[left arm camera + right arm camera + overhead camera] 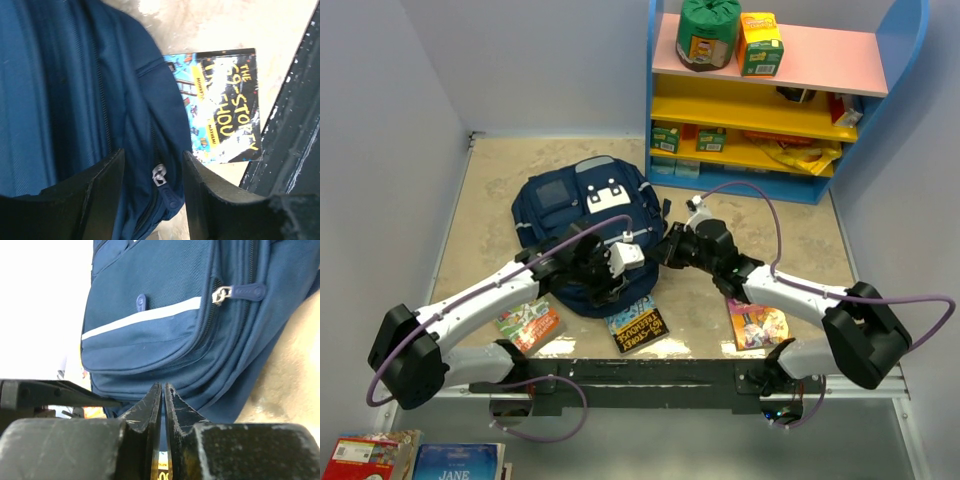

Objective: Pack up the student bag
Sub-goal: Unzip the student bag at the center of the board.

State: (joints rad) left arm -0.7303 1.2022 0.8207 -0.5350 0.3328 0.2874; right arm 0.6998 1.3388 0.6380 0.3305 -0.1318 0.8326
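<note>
The navy student bag (pixel 570 215) lies flat on the table's middle, white patches up. My left gripper (pixel 620 262) is open at the bag's near edge; in the left wrist view its jaws (pixel 152 160) stand either side of a zipper pull (pixel 162 181) on the blue fabric (pixel 60 90), not closed on it. My right gripper (pixel 667 247) is shut, its tips (pixel 163 386) against the bag's right side (pixel 165 300); I see nothing held between them. Another zipper pull (pixel 235 292) shows there.
A black-and-blue treehouse book (pixel 638 325) lies just in front of the bag, also in the left wrist view (pixel 225 110). A red-green book (pixel 530 325) lies front left, a colourful one (pixel 758 322) front right. A coloured shelf unit (pixel 770 100) stands back right.
</note>
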